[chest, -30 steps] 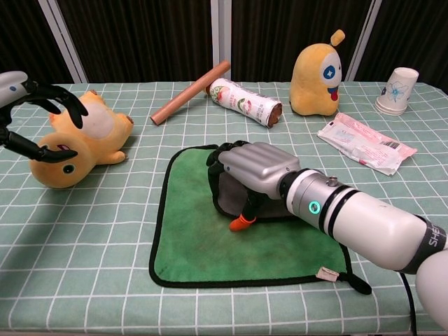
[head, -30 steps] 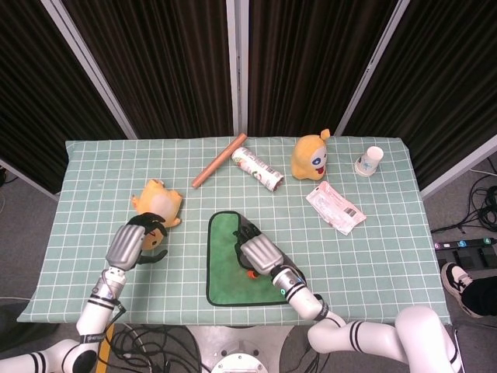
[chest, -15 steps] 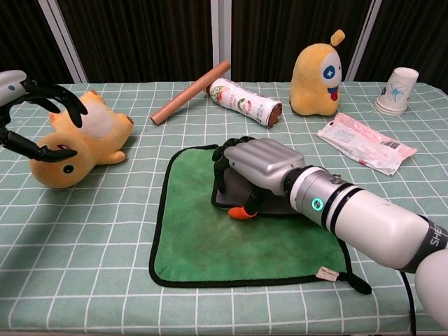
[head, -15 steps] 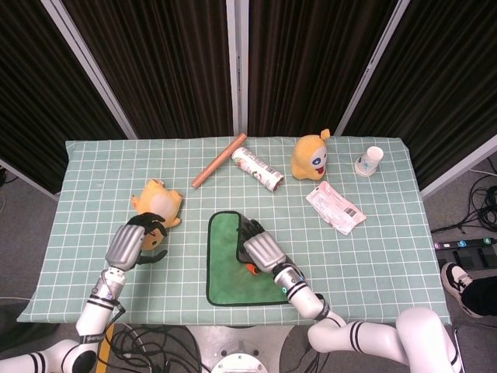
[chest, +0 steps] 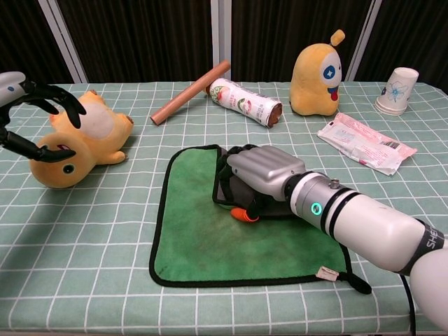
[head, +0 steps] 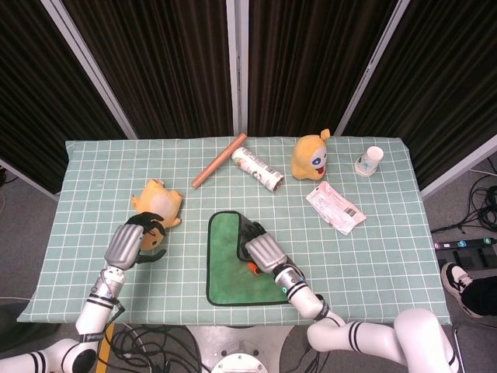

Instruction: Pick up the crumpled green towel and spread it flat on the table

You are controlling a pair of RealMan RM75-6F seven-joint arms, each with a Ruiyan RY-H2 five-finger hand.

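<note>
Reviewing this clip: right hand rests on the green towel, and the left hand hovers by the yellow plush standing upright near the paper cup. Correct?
Not quite. The left hand hovers by the orange plush lying on its side at the table's left, as the chest view shows. The right hand does rest on the green towel.

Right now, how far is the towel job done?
Done: most of the green towel lies flat on the table. In hand: the right hand presses on a flap folded over near the far right corner. Left: unfold that flap. The left hand hovers open, idle.
</note>
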